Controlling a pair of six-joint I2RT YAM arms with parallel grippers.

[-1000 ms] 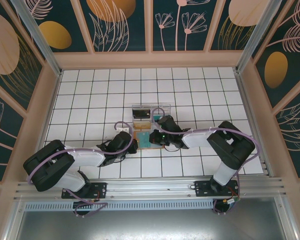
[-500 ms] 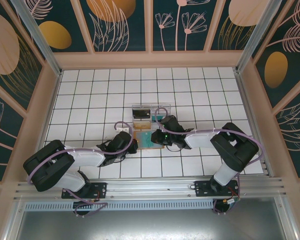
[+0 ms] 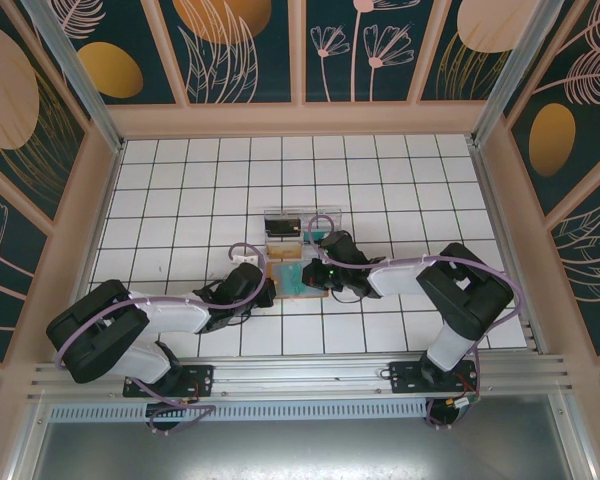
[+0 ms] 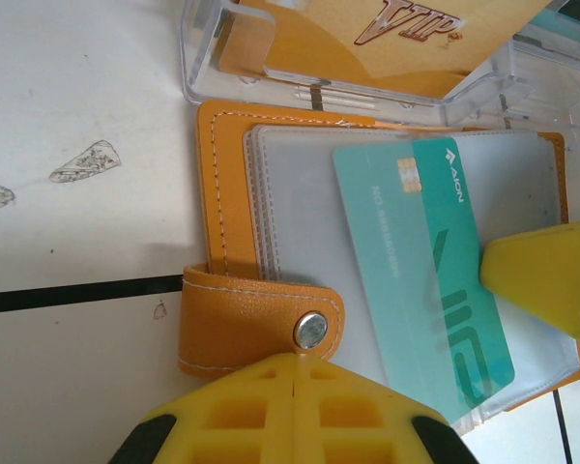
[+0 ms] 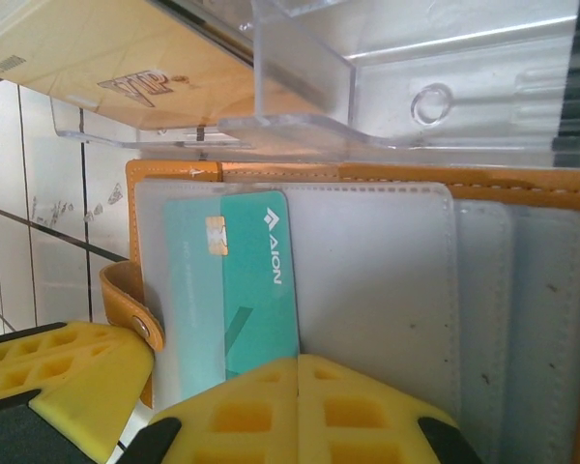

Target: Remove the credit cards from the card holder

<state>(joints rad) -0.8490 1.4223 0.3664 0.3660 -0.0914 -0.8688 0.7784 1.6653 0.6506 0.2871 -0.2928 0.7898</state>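
Note:
The card holder point(image 3: 286, 277) lies open on the tiles, tan-orange leather point(image 4: 219, 184) with pale pocket panels point(image 5: 387, 280). A teal card point(image 4: 420, 261) marked AION sits slanted, partly out of a pocket point(image 5: 256, 290). My left gripper point(image 4: 298, 360) is shut, its tips touching the holder's snap strap point(image 4: 242, 314) at the left edge point(image 3: 265, 292). My right gripper point(image 5: 298, 362) is shut too, tips resting on the near end of the teal card point(image 3: 318, 270). Whether the card is pinched is hidden under the fingers.
A clear plastic tray point(image 3: 302, 226) stands right behind the holder, its wall point(image 5: 300, 87) touching the leather edge. A tan VIP card point(image 4: 406, 19) lies in it point(image 5: 106, 63). Open white tiles surround the holder, with walls at the sides.
The right gripper slid a little right over the holder, then back left, opening briefly and shutting again. The left arm has stayed put on the strap.

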